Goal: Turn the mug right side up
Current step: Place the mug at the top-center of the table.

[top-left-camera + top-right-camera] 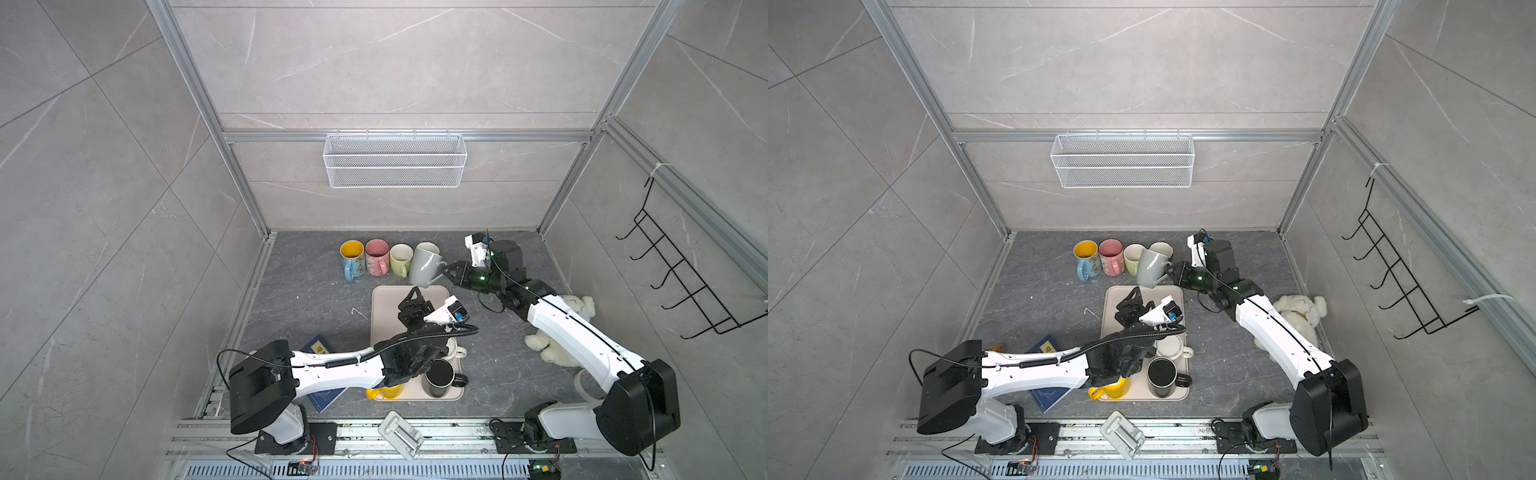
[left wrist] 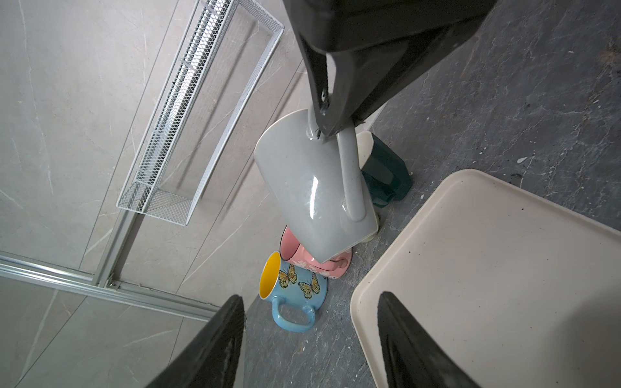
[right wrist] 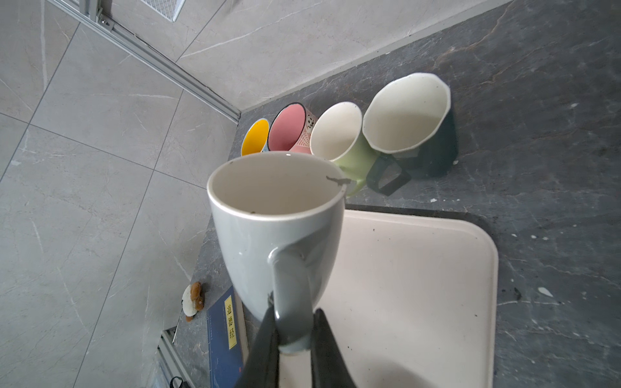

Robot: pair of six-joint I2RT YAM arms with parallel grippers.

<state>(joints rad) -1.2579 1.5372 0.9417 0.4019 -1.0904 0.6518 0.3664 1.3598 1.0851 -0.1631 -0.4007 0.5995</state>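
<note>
My right gripper (image 1: 446, 272) (image 3: 291, 331) is shut on the handle of a grey mug (image 1: 424, 266) (image 3: 275, 215). The mug hangs in the air over the far edge of the beige tray (image 1: 382, 316), mouth upward and somewhat tilted, close in front of a row of mugs. In the left wrist view the grey mug (image 2: 312, 188) shows from the side, with the right gripper's fingers (image 2: 331, 111) on its handle. My left gripper (image 1: 413, 297) (image 2: 311, 297) stands open above the tray's far half with nothing between its fingers.
A blue butterfly mug (image 1: 352, 257), a pink mug (image 1: 377, 257), a light green mug (image 1: 400, 259) and a dark green mug (image 3: 430, 141) stand upright along the back. Black (image 1: 438, 376), white (image 1: 455, 351) and yellow (image 1: 386, 391) mugs sit on the tray's near end. Blue book (image 1: 322, 395), plush toy (image 1: 557, 328).
</note>
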